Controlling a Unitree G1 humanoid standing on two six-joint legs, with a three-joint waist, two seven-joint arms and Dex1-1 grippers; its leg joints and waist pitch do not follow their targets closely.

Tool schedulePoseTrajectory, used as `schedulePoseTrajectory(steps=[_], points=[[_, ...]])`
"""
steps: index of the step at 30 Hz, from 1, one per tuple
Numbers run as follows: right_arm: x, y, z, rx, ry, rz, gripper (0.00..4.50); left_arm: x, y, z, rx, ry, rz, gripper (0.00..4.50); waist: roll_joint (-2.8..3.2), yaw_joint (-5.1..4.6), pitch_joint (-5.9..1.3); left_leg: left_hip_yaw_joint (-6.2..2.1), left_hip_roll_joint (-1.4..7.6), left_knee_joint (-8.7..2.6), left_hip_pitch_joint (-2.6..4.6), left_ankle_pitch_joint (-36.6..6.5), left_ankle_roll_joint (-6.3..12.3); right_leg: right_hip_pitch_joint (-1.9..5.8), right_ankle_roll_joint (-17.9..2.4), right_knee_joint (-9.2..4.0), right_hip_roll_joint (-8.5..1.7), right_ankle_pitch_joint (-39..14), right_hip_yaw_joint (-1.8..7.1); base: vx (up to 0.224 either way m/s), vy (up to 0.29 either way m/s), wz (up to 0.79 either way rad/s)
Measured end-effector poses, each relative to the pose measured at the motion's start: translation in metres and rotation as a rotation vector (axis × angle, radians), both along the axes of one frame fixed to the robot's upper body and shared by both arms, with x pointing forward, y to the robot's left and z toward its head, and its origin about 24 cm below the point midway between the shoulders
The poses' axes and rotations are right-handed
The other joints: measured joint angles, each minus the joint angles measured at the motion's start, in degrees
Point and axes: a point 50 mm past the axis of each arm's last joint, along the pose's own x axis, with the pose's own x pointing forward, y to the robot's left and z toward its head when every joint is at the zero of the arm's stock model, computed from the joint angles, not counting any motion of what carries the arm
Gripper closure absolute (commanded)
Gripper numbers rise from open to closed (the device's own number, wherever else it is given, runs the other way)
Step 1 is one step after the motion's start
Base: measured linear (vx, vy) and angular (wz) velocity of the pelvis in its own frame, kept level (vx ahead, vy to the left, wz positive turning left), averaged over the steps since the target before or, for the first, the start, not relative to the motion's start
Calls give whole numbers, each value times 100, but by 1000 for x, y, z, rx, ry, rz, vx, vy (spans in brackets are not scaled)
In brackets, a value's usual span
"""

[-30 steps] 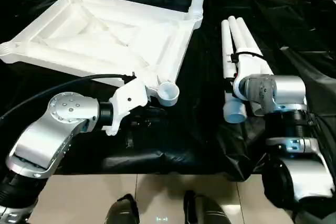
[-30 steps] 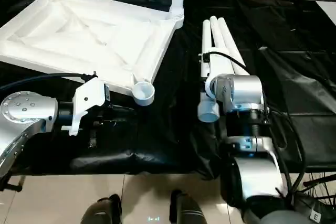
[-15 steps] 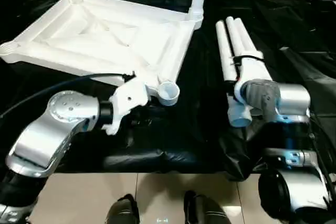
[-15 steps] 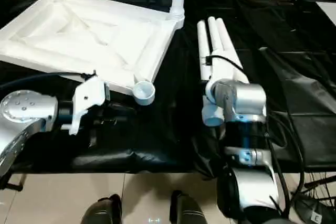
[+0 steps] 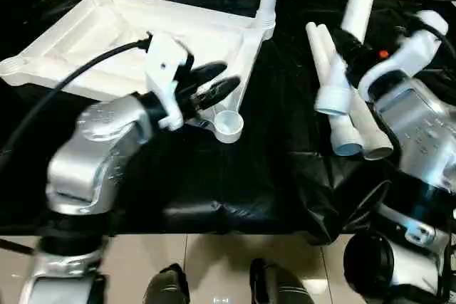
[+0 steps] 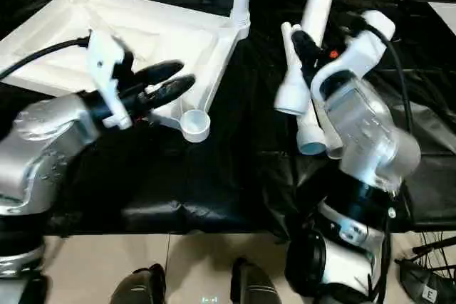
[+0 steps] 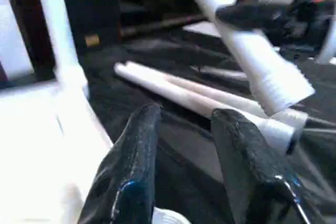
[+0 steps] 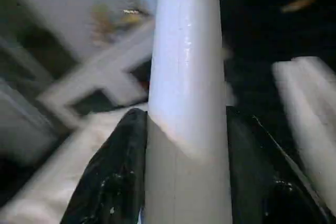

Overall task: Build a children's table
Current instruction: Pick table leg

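Left eye view shows the tabletop [image 5: 142, 40] lying underside up on the black cloth, one leg already standing in its far corner socket. My right gripper [image 5: 350, 42] holds a leg [image 5: 348, 55] lifted above two spare legs [image 5: 356, 129]. My left gripper [image 5: 210, 85], fingers apart and empty, hovers near the near socket [image 5: 228, 124]. Next, I think, this leg must go there.
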Motion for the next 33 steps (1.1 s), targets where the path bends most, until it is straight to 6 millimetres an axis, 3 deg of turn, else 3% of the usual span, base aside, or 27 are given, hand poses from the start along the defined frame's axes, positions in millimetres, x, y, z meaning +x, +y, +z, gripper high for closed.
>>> schedulePoseTrajectory(steps=[6,8,9,13,18,33], points=[[-28,15,-5,27,-86,405,272,9,-10,36,-294,54,-104,189,0,12,-1,-29,0,6,-34,21,33,1,11,-48,9,22,-10,0,0,0],[-32,22,-7,16,-83,478,272,11,-10,40,-321,63,-104,185,1,-2,-2,-56,-3,7,-50,25,39,1,14,-77,15,37,-14,0,0,0],[-34,25,-8,14,-80,513,272,13,-11,38,-335,79,-100,158,1,5,-2,-60,-3,8,-55,30,46,1,15,-83,15,39,-15,0,0,0],[-38,30,-8,-10,-80,573,272,17,-8,35,-349,123,-84,145,-2,51,-3,-62,-3,7,-65,34,51,1,17,-91,14,38,-18,0,0,0],[-40,36,-11,-25,-73,622,272,17,-11,43,-360,120,-103,89,-2,110,-3,-64,-4,8,-71,34,51,1,28,-94,13,31,-19,0,0,0],[-54,53,-21,-127,-59,774,272,18,-13,37,-419,210,-177,0,-4,116,-3,-73,-4,6,-79,34,52,0,37,-97,11,25,-27,0,0,0]])
